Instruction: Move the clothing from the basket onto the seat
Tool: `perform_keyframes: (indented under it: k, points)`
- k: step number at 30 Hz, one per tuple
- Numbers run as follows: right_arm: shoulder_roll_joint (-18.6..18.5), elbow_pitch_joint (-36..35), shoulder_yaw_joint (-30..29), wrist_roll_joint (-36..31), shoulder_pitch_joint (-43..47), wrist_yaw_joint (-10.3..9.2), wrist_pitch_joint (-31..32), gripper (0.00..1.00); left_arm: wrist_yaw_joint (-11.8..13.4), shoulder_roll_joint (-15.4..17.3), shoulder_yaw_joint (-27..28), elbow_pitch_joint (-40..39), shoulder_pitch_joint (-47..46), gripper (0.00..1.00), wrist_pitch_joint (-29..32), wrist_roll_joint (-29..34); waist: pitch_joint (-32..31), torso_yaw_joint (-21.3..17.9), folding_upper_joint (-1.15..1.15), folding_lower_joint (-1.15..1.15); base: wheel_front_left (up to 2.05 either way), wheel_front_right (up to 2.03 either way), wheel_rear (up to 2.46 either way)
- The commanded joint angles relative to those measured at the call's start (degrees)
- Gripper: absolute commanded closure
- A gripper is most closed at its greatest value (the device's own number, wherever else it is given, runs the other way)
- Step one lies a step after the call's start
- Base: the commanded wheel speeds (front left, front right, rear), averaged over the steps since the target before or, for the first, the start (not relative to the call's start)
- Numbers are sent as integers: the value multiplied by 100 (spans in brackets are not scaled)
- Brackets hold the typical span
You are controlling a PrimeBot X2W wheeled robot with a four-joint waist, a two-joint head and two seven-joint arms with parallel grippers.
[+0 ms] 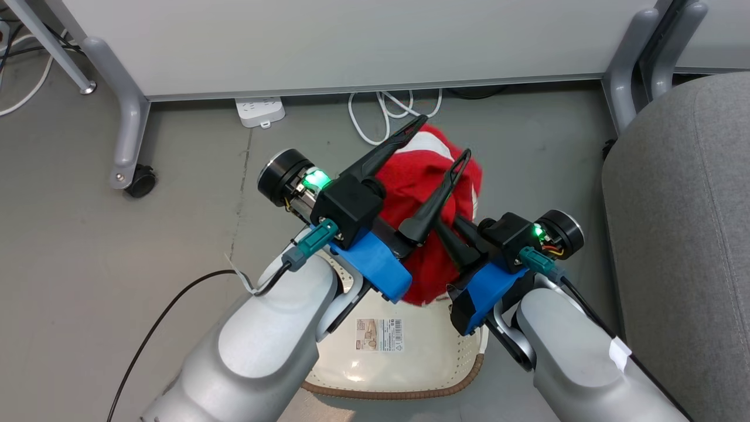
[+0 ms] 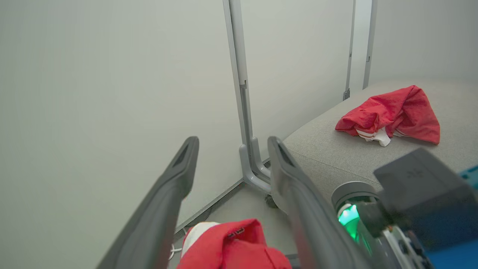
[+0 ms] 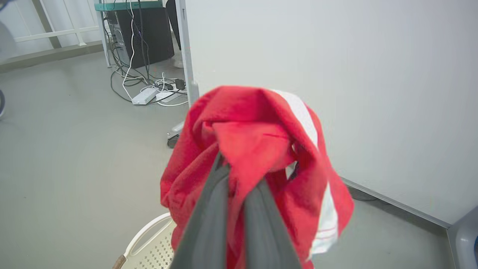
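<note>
A red garment with white stripes point(image 1: 419, 176) hangs above the cream basket point(image 1: 387, 391), and my right gripper point(image 1: 454, 240) is shut on it. In the right wrist view the closed fingers point(image 3: 209, 209) are buried in the red fabric point(image 3: 257, 138), with the basket's edge point(image 3: 147, 243) below. My left gripper point(image 1: 442, 139) is open, its fingers spread over the garment's top without pinching it. Its wrist view shows the gripper point(image 2: 232, 141) wide apart above the red cloth point(image 2: 231, 246). A second red garment point(image 2: 392, 116) lies on the grey seat point(image 2: 336, 157). The seat point(image 1: 679, 234) stands at my right.
A white partition stands ahead, with grey legs point(image 1: 126, 117) and a caster point(image 1: 140, 180). A power strip point(image 1: 259, 111) and white cables point(image 1: 392, 111) lie on the floor below it. A black cable point(image 1: 170, 310) trails at the left. More cables and power strips point(image 3: 149, 93) lie further off.
</note>
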Motion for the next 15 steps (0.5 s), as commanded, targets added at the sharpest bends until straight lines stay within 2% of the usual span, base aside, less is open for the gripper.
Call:
perform_keyframes:
  k: [1,15]
  points:
    - [21,-36,0,34,25,-6,-4,100,9,7,17,7,-24,0,-18,14,-1,-5,0,0,0,0,0]
    - [13,-100,-208,73,113,-6,-4,100,25,55,47,2,69,0,-18,71,11,-169,0,0,0,0,0]
